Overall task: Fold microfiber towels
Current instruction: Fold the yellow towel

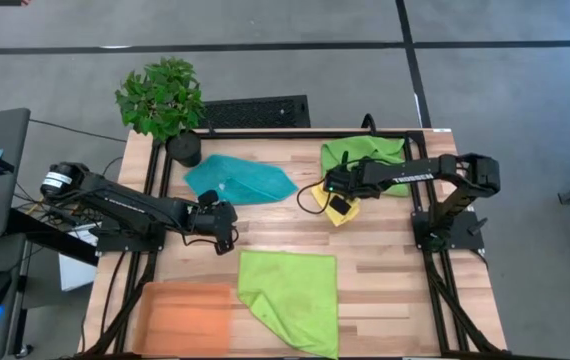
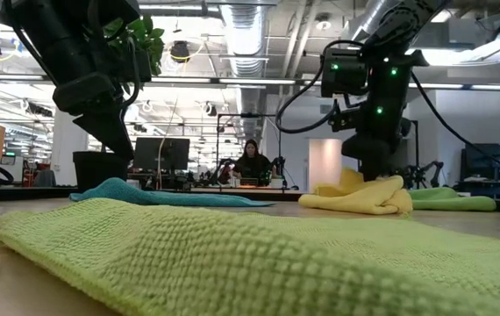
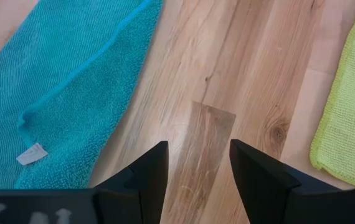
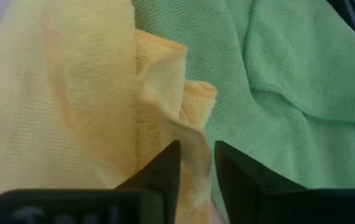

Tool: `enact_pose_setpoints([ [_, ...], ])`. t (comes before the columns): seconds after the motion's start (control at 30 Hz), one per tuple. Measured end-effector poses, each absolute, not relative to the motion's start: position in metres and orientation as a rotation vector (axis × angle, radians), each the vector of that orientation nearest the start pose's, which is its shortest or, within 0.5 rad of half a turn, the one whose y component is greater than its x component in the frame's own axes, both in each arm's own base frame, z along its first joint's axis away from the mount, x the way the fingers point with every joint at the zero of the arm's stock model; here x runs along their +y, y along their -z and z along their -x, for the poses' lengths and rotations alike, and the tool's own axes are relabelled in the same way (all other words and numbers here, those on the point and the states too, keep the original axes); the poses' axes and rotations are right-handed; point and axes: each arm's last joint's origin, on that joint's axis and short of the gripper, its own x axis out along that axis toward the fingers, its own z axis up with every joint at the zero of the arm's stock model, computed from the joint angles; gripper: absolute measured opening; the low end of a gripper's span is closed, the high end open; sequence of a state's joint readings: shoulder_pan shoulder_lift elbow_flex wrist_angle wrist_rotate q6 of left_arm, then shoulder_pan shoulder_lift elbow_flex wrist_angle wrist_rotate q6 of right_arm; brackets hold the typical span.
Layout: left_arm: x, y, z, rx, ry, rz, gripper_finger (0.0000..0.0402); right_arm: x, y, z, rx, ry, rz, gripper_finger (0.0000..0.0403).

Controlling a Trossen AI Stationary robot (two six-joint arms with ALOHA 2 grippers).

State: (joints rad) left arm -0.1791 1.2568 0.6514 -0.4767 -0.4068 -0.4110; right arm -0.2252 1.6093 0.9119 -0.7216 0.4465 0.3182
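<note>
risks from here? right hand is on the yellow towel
1. The right hand has a bunched ridge of the yellow towel between its fingers, so a lift may drag it crumpled rather than flat.
2. The yellow towel lies against the green towel behind it; a pull could snag that too.
3. The left hand hovers open over bare wood beside the teal towel, not helping.
</note>
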Motion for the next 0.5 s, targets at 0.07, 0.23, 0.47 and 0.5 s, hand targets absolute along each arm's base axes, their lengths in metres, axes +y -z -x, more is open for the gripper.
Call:
enact_pose_setpoints([
  [0.07,-0.028,-0.181,-0.217,0.970,-0.411,0.059,0.0164,-0.073,-0.163,-0.261,1.329,0.771,-0.091,0.0165],
  [0.23,-0.028,-0.181,-0.217,0.970,-0.411,0.059,0.0164,-0.076,-0.180,-0.265,1.327,0.831,-0.152,0.0214],
  [0.47,-0.028,-0.181,-0.217,0.972,-0.412,0.058,0.0164,-0.069,-0.205,-0.285,1.233,0.760,-0.116,0.0234],
  [0.5,-0.028,-0.181,-0.217,0.972,-0.411,0.058,0.0164,-0.066,-0.206,-0.289,1.220,0.718,-0.096,0.0234],
])
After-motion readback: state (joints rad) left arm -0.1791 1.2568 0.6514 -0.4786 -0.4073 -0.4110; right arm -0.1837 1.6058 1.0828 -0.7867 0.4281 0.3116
